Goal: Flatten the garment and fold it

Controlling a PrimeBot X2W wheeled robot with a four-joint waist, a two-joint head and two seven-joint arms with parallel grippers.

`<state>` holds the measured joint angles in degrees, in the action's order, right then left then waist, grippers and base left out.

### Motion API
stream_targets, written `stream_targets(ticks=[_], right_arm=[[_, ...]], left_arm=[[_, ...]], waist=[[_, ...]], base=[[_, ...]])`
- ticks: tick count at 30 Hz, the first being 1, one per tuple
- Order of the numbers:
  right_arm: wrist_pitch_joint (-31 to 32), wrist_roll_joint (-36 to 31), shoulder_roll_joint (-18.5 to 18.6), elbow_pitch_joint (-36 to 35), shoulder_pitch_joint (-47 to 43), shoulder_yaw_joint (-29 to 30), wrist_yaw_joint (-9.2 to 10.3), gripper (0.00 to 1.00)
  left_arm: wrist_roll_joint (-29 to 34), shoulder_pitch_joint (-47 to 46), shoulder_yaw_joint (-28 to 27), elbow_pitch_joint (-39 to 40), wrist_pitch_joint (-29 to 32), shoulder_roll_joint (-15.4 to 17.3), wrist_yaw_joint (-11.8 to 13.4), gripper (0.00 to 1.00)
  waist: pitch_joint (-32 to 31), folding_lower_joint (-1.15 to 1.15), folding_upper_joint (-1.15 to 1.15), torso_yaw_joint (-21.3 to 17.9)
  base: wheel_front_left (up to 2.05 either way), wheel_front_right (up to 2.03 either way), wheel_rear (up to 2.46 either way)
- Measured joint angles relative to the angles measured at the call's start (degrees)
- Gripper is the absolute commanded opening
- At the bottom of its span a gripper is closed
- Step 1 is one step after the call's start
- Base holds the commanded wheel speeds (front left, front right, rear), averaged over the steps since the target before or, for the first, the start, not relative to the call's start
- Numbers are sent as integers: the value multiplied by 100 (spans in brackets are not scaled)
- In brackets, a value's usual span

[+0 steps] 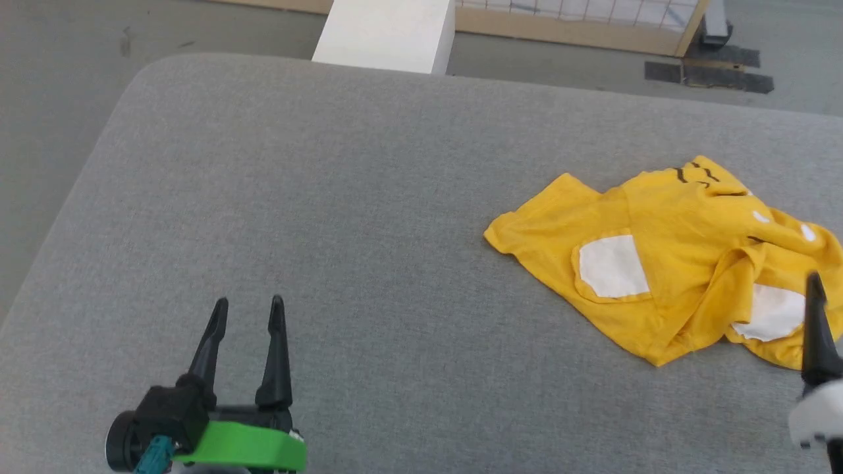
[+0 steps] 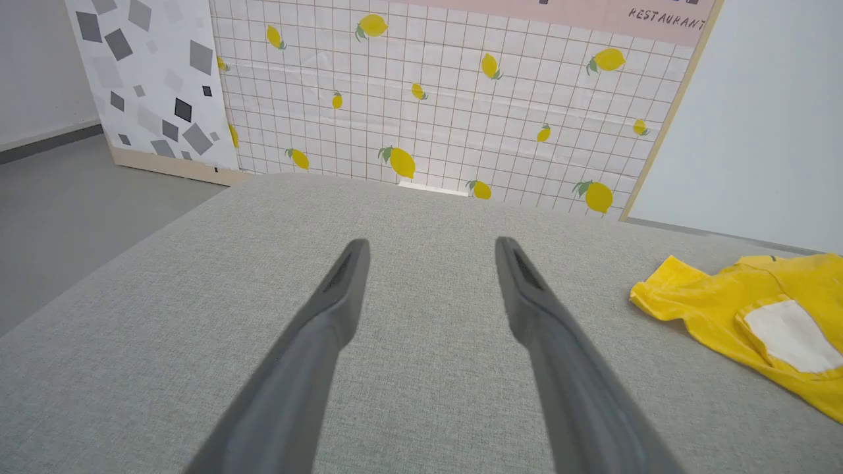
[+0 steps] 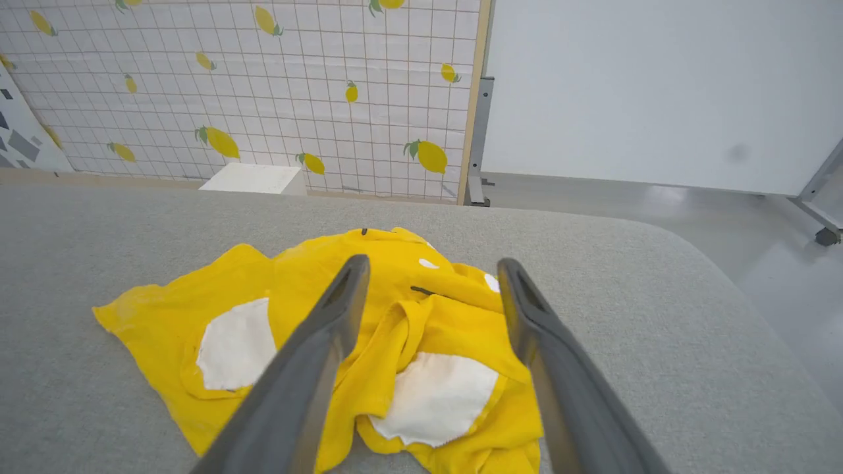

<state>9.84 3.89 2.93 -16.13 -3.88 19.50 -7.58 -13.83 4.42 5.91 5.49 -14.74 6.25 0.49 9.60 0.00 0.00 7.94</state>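
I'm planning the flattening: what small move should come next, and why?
Probably lower the right gripper and pinch an edge of the shirt: it hovers open above the bunched folds, while the left gripper is off over bare table.

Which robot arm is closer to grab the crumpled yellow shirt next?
Probably the right. The right pincer hangs open just over the yellow shirt, while the left pincer sits open over the grey surface, far from it.

Head camera looks steeply down on the table; both wrist cameras skim low, sharing the garment and lemon-tiled backdrop.
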Motion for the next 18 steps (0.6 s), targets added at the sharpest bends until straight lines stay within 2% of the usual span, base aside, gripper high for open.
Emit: stream_targets(ticks=[4,7,10,18], right_arm=[[-583,388,0,214,-556,75,0,100],[-801,486,-3,415,-703,-8,0,100],[-896,469,-4,471,-683,-78,0,100],[-882,325,-3,248,-332,-62,0,100]], left_arm=[[127,224,-11,64,0,-5,12,100],[172,228,45,80,0,-7,-2,100],[233,68,215,42,143,59,-131,100],[426,-1886,903,-410,1435,226,-590,100]], waist=[[-91,0,0,-133],[-116,0,0,-243],[-106,0,0,-335],[168,0,0,-401]], base=[[0,0,0],[0,0,0],[0,0,0],[0,0,0]])
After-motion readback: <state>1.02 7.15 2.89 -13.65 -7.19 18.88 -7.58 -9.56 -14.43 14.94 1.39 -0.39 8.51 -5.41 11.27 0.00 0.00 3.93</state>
